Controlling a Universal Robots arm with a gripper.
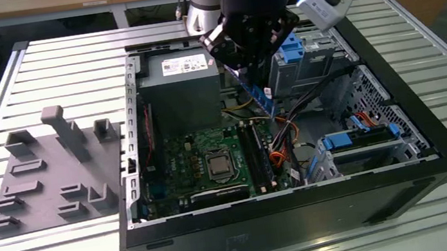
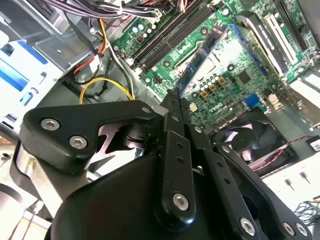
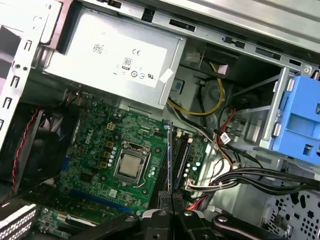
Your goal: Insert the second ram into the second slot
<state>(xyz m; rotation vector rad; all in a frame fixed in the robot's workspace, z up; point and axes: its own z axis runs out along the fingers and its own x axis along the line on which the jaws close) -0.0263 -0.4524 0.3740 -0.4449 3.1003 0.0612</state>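
Observation:
My gripper (image 1: pixel 249 70) hangs over the open computer case (image 1: pixel 435 156), shut on the second ram (image 1: pixel 263 99), a thin blue stick held on edge and pointing down at the motherboard (image 1: pixel 202 161). In the second wrist view the gripper (image 2: pixel 172 100) pinches the near end of the ram (image 2: pixel 204 54), which runs out over the board. The first wrist view shows the ram (image 3: pixel 170 155) edge-on beyond the gripper (image 3: pixel 167 197), hovering above the long dark memory slots (image 3: pixel 181 150). The slots (image 1: pixel 253 151) lie right of the processor socket (image 1: pixel 218 164). The ram stays clear of them.
A grey power supply (image 1: pixel 179 86) fills the case's far end. Bundled cables (image 1: pixel 307 98) cross close to the slots. Blue drive-bay latches (image 1: pixel 291 51) stand on the exterior view's right. A fan (image 2: pixel 245 140) sits beside the board. A grey fixture plate (image 1: pixel 47 168) lies on the slatted table.

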